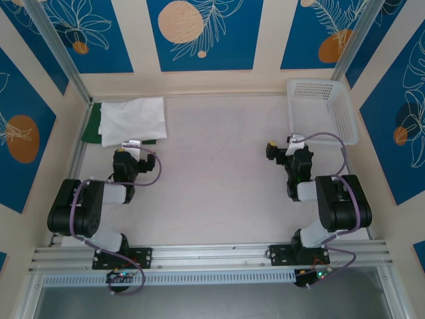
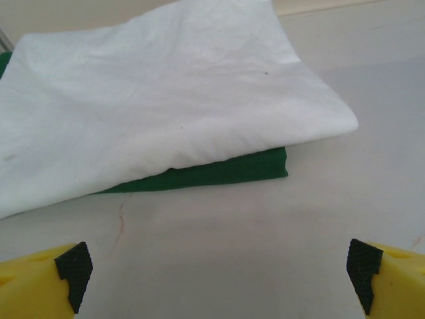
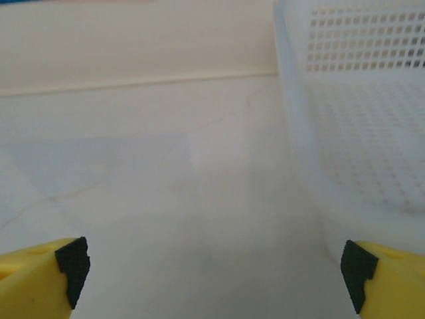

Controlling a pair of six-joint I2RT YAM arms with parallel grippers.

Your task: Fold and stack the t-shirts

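A folded white t-shirt (image 1: 133,119) (image 2: 159,100) lies on top of a folded dark green t-shirt (image 1: 89,126) (image 2: 219,171) at the table's far left. Only a green edge peeks out beneath the white cloth. My left gripper (image 1: 131,143) (image 2: 216,272) hovers just in front of the stack, open, with bare table between its yellow fingers (image 2: 40,282). My right gripper (image 1: 295,141) (image 3: 212,269) is open over bare table on the right side, nothing between its fingers (image 3: 382,282).
A white plastic mesh basket (image 1: 322,106) (image 3: 358,113) stands at the far right, just beyond the right gripper, with nothing in it. Metal frame posts (image 1: 56,56) rise at both back corners. The white table (image 1: 219,166) stretches between the arms.
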